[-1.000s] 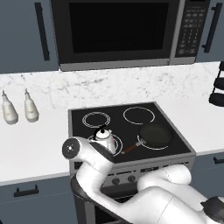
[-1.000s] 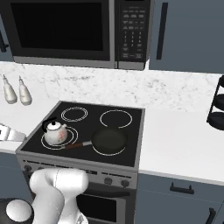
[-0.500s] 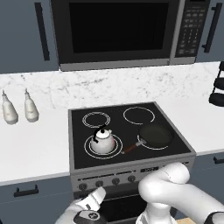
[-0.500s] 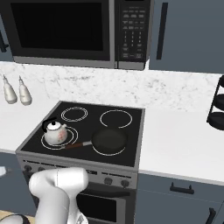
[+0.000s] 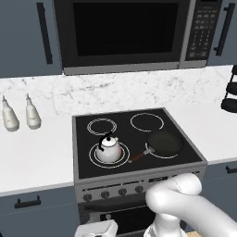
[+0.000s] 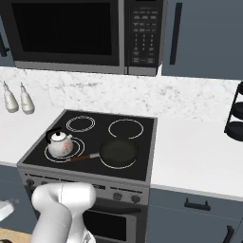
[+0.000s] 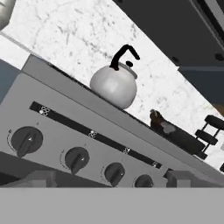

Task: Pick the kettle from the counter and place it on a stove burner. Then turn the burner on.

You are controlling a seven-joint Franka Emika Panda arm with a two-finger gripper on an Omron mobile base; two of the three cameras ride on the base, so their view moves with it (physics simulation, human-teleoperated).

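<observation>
The small silvery kettle [image 5: 109, 149] [image 6: 60, 144] stands upright on the front-left stove burner [image 5: 95, 160] [image 6: 77, 149], a large double white ring on the black glass. In the hand view the kettle [image 7: 114, 84] rises above the stove's front panel with its row of knobs [image 7: 26, 139]. My gripper [image 7: 109, 180] hangs low in front of that panel, open and holding nothing. It is well clear of the kettle. The white counter [image 5: 37, 148] [image 6: 190, 156] runs along both sides of the stove.
A black frying pan [image 5: 163, 142] [image 6: 118, 153] sits on the front-right burner, its brown handle pointing toward the kettle. Two pale bottles [image 5: 18, 113] [image 6: 16, 98] stand on the left counter. A microwave [image 5: 125, 32] hangs above. A black rack [image 6: 236, 114] stands at the right.
My arm has swung down from over the cooktop to low in front of the stove's knob panel. The kettle has stayed on its burner and the gripper has stayed open.
</observation>
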